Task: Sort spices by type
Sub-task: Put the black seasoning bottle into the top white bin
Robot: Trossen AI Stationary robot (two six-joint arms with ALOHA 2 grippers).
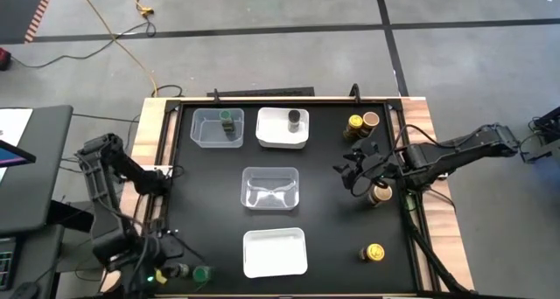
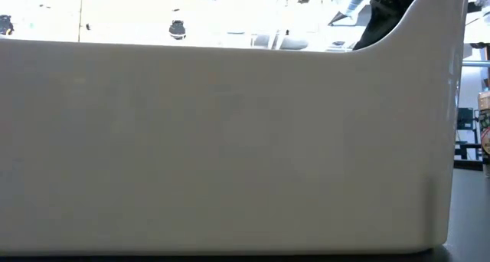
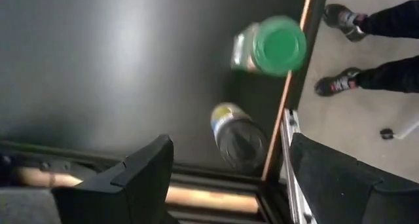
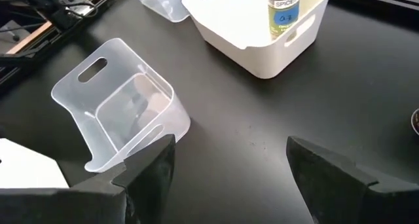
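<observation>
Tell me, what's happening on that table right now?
Right gripper open, empty, mid-table right. Left gripper open over near-left corner jars. Two jars sorted: green-lid, dark-lid. Nothing in the way.

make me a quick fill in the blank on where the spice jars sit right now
1. The clear tray at the far left holds a jar with a ____ lid.
2. The far white tray holds a jar with a ____ lid.
3. The clear tray at the table's centre holds ____ jars.

Missing words: green; dark grey; no
</observation>
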